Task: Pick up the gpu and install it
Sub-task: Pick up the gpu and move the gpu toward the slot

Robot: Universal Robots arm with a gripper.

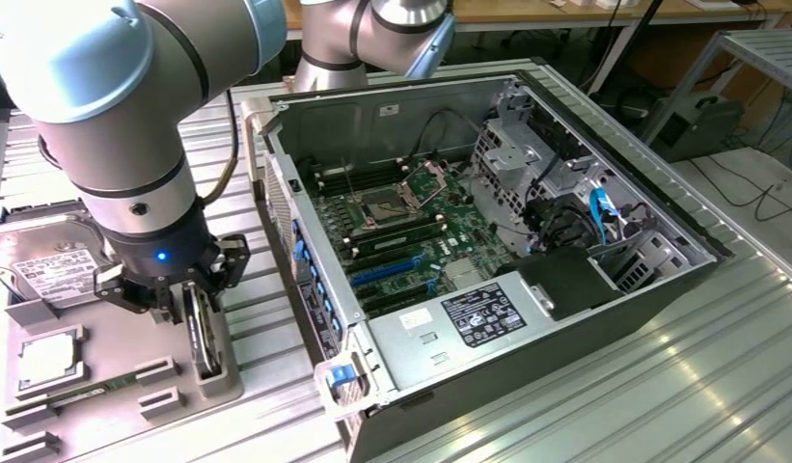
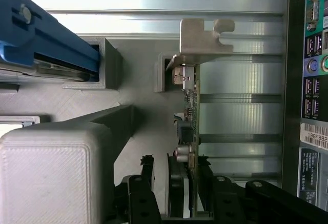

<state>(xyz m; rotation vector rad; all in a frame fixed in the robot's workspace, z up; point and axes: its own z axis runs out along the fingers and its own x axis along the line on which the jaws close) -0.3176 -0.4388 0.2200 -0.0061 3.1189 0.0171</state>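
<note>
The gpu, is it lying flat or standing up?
Standing on edge: the gpu sits upright in a slot of the gray holder.

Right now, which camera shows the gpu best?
The wrist view: the gpu is close, edge-on, with its bracket and small parts clear. In the exterior view the gpu is a thin dark strip standing in the gray holder under the gripper.

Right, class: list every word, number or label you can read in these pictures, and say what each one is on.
"18GF882", as best it reads: barcode sticker on the computer case's rear panel.
Dark sticker next to it: print blurred, unreadable.
Hard drive label: too small to read.
Power supply label: too small to read.
</note>
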